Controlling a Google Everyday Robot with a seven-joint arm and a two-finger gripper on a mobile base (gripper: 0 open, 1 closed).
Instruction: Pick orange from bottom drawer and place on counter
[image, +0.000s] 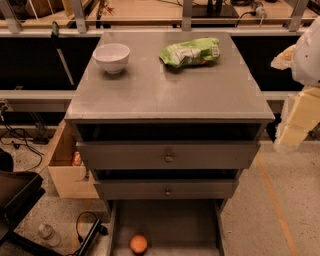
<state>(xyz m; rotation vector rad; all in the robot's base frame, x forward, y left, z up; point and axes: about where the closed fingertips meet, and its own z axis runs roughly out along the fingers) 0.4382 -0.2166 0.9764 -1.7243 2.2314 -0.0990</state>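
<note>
The orange (138, 244) lies on the flat grey floor of the bottom drawer (170, 220), which is pulled open; the fruit sits near the drawer's front, left of centre. Above it the two knobbed drawers are pushed in. The grey counter (165, 92) tops the cabinet. My gripper (294, 131) hangs at the right edge of the view, beside the counter's right front corner and well above and to the right of the orange, with nothing seen in it.
On the counter stand a white bowl (111, 56) at the back left and a green snack bag (190, 51) at the back right. A wooden box (65, 172) sits left of the cabinet. A plastic bottle (48, 234), cables and a black object (15, 200) lie on the floor at left.
</note>
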